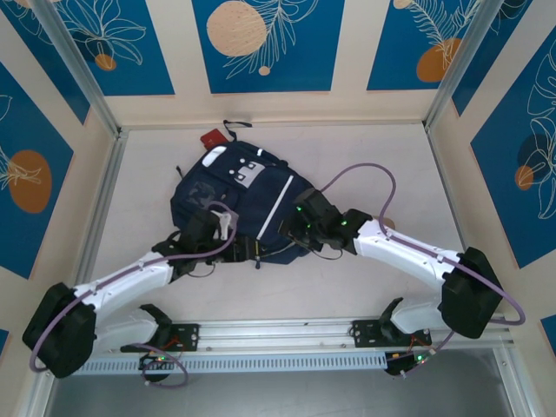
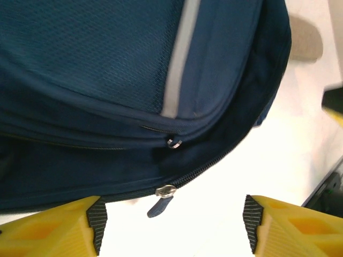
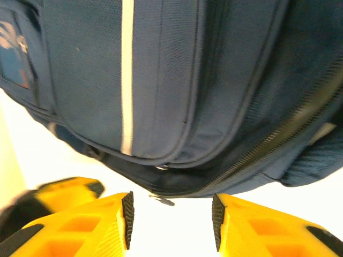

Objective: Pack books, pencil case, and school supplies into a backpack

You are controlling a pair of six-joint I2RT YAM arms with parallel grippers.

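Backpack (image 1: 239, 195) lies flat on the table (image 1: 139, 191), zip looks partly open | left gripper (image 2: 174, 222) gapes empty just short of the zipper pull (image 2: 159, 204); right gripper (image 3: 171, 217) part-open, empty | risk: you pinch fabric, miss the pull; bag slides

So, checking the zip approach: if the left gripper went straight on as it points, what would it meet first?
Probably the zipper pull at the near edge of the backpack, hanging just ahead of the open left gripper; depth is unclear.
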